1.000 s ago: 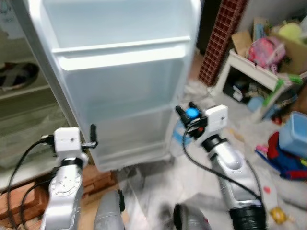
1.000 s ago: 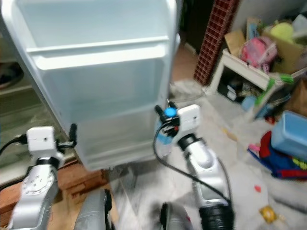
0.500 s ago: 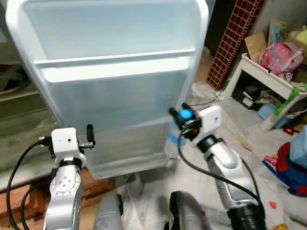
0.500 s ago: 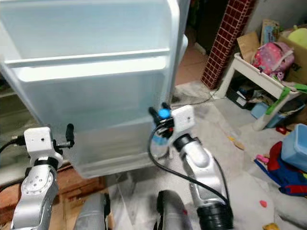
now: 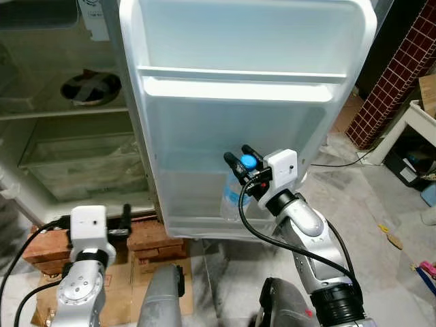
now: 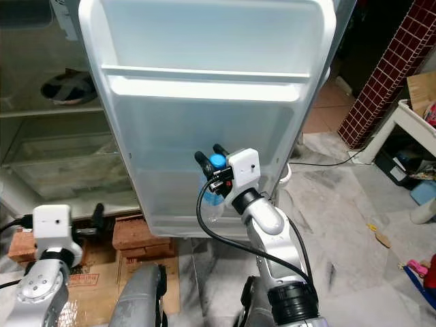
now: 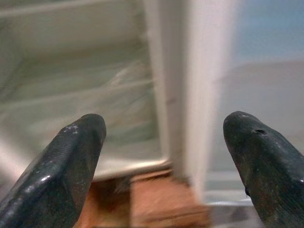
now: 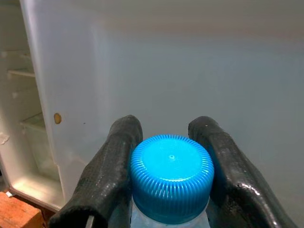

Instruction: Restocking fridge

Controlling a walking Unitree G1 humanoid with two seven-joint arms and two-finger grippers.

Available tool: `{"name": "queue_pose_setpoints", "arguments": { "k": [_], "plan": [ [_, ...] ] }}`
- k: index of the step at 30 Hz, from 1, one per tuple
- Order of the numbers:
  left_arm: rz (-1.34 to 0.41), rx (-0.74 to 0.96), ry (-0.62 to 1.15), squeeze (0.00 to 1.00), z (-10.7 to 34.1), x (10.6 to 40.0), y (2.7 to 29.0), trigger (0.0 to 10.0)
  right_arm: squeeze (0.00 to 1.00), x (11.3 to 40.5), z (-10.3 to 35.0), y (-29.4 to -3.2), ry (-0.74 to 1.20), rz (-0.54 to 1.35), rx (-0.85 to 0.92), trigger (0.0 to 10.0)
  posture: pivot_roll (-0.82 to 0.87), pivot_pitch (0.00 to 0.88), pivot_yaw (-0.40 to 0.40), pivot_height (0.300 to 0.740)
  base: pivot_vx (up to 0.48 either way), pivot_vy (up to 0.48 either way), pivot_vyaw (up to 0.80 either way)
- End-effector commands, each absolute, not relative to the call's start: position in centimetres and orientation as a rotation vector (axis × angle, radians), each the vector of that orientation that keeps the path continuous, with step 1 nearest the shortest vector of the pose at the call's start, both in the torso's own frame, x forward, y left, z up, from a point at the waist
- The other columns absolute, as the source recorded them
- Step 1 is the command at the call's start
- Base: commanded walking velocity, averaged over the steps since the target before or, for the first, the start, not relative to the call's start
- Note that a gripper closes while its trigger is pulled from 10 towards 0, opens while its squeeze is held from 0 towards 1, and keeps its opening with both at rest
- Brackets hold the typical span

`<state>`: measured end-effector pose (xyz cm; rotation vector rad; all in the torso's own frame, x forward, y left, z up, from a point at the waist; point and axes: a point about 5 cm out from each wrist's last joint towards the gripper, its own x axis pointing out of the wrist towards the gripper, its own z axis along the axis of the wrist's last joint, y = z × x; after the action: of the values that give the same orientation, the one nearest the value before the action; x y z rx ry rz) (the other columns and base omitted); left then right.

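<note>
Right gripper (image 5: 240,162) pinches a water bottle (image 5: 233,197) by its blue cap (image 8: 171,176), one black finger (image 8: 108,176) on each side, and holds it upright just before the lower door shelf (image 5: 204,225) of the open fridge door (image 5: 245,102). Left gripper (image 7: 161,156) hangs low with fingers spread, near the fridge body, above the bricks (image 5: 146,235). Inside the fridge, a dark bowl (image 5: 90,86) sits on a shelf, over a clear drawer (image 5: 82,163).
</note>
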<state>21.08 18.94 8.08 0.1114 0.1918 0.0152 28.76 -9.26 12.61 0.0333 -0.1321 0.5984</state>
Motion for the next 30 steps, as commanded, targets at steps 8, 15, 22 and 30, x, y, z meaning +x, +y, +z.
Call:
{"name": "queue_pose_setpoints", "arguments": {
  "k": [8, 15, 22, 30],
  "plan": [
    [-0.005, 0.104, 0.144, 0.00, 9.4, 21.4, 18.9, 10.0, 0.00, 29.5, 13.6, -8.6, -0.202, 0.631, 0.013, 10.0, 0.09, 0.000, -0.019, 0.617, 0.000, 0.000, 0.00],
    [-0.004, 0.108, 0.171, 0.00, 8.9, 21.1, 18.8, 10.0, 0.00, 29.2, 13.2, -8.5, -0.210, 0.631, 0.008, 10.0, 0.08, 0.000, -0.008, 0.579, 0.000, 0.000, 0.00],
    [0.006, 0.091, 0.169, 0.00, 9.0, 22.0, 18.7, 10.0, 0.00, 29.1, 13.3, -8.4, -0.230, 0.630, -0.004, 10.0, 0.07, 0.000, -0.002, 0.529, 0.000, 0.000, 0.00],
    [0.055, 0.124, 0.128, 0.00, 9.6, 22.2, 18.9, 10.0, 0.00, 29.0, 13.3, -8.2, -0.237, 0.639, -0.020, 10.0, 0.07, 0.000, -0.009, 0.504, 0.000, 0.000, 0.00]
  ]
}}
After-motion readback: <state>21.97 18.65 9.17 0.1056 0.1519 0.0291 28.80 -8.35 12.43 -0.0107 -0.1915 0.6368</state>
